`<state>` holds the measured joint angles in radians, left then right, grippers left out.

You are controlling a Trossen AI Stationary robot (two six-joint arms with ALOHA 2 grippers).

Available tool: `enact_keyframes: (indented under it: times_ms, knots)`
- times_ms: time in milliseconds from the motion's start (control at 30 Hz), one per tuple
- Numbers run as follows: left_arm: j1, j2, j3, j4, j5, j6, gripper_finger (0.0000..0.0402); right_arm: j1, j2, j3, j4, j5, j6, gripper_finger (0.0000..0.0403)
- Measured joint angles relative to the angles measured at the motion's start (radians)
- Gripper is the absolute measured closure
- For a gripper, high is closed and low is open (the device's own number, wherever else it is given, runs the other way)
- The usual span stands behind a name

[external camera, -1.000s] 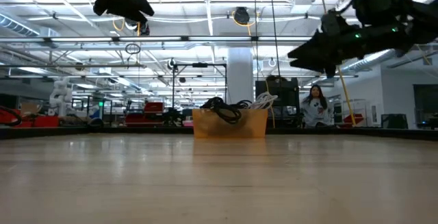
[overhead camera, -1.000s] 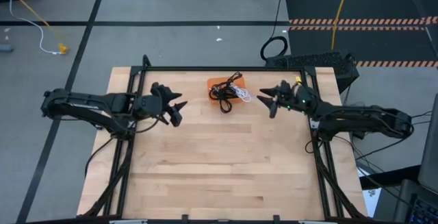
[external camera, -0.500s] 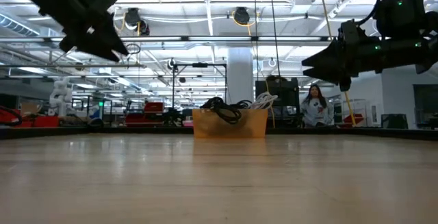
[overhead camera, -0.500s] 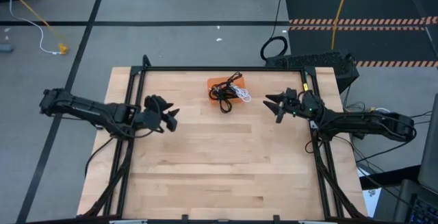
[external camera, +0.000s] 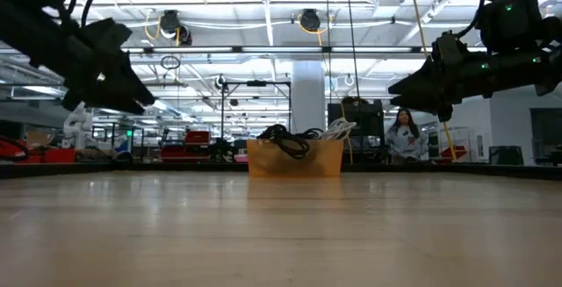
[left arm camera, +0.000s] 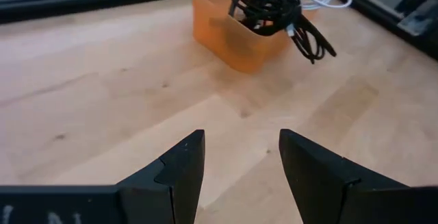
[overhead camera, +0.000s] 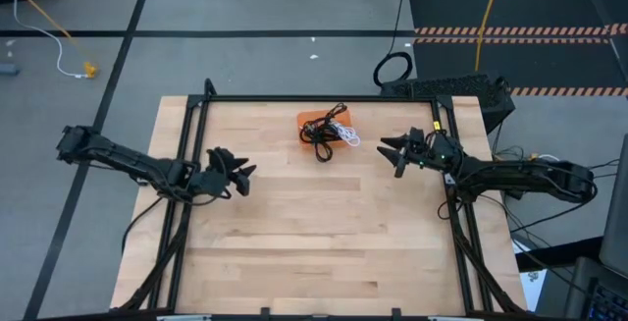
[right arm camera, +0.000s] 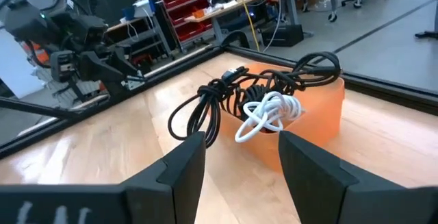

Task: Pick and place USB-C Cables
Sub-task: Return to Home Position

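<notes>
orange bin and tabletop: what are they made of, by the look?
The orange bin is probably plastic or silicone: matte and slightly translucent, its walls lighter in patches. The tabletop looks like light wood, butcher-block style, with visible grain and strip seams. Its finish is smooth and satin, likely sealed.

— What did the low camera give you?

— The orange bin (external camera: 294,159) sat at the middle of the bench's (external camera: 281,230) far edge. The USB-C cables were heaped in it: the black coils (external camera: 283,138) rose over its rim, and the white one (external camera: 338,129) looped up on the right of the pile.

— And the arms?

— I saw the left gripper (external camera: 143,103) hanging above the bench toward its left edge, tips angled down and inward. The right gripper (external camera: 397,89) hung toward the right edge, green lights on it, pointing inward too. Both were well apart from the bin.

— Anyone about?

— A person (external camera: 406,138) stood beyond the far edge, right of the bin.
</notes>
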<state>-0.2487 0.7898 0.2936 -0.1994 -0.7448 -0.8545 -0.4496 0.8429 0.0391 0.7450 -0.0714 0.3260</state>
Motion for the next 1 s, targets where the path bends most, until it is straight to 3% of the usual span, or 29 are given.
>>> enact_keyframes:
  times_ms: [500,1000]
  knots:
    - [-0.067,0.001,-0.276,0.496,0.001,0.051,0.0211,0.0,0.0,-0.001,-0.049,0.074,-0.024,0.0225]
    - [-0.075,0.002,-0.284,0.511,0.011,0.219,0.0211,0.0,0.0,-0.001,-0.047,0.072,-0.024,0.0225]
